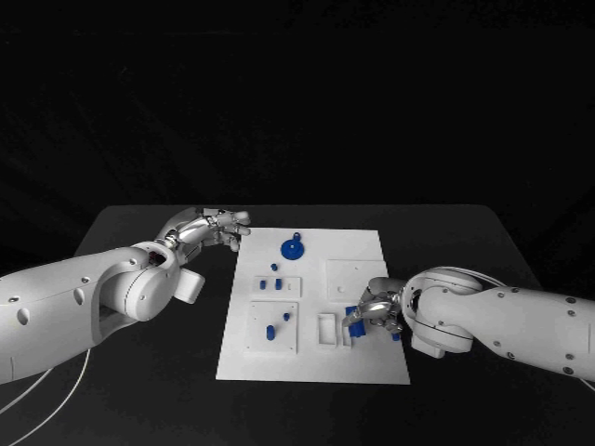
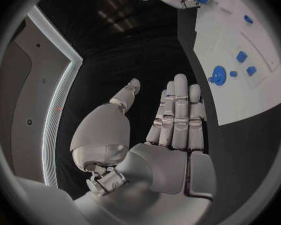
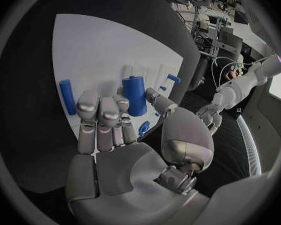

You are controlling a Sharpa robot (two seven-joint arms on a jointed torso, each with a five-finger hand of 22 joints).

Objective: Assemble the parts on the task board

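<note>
While the black worktop (image 1: 137, 372) carries the white task board (image 1: 358, 362), the left hand (image 1: 215, 228) waits at its far corner, fingers straight, holding nothing. The right hand (image 1: 374, 314) pinches a level blue cylinder (image 3: 135, 95) over the board; it looks light, stiff, slippery, best held mid-shaft.

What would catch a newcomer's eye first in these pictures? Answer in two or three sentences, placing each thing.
The white task board stands out in the middle of the black table, dotted with small blue parts, the largest a round blue part near its far edge. The right hand grips a blue cylinder over the board's right side, while the left hand hovers open beside the far left corner.
</note>
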